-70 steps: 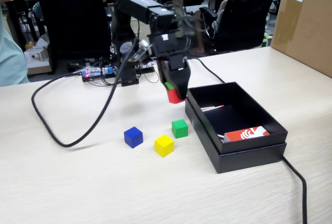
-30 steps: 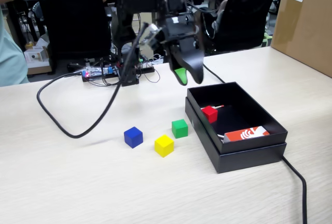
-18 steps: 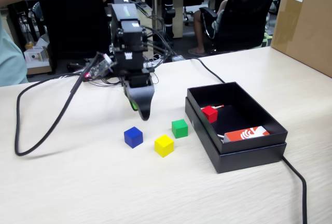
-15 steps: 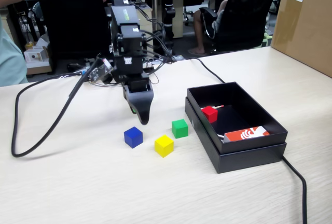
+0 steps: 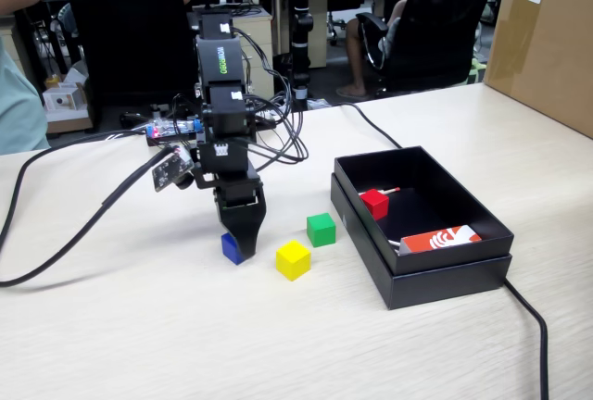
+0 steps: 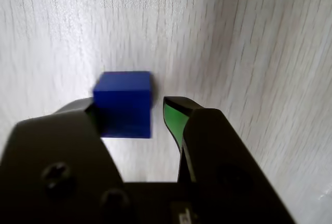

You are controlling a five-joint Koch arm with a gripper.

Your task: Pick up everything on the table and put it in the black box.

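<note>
In the fixed view the blue cube is mostly hidden behind the end effector, with only its left part showing on the table. The wrist view shows more: the blue cube sits between the two jaws of the end effector, the dark jaw on the left against or just at its side and the green-faced jaw on the right a narrow gap away. The jaws stand moderately apart, straddling the cube but not clamped on it. The lower half of that view is filled by the blurred black body of the end effector.

The arm rises from its base at the far side of the table and bends over so that the end effector points straight down, its tip at the table surface.

The yellow cube lies just right of the end effector, the green cube beyond it, near the black box. The red cube rests inside the box, by its left wall. An orange-red card lies at the box's near end.
</note>
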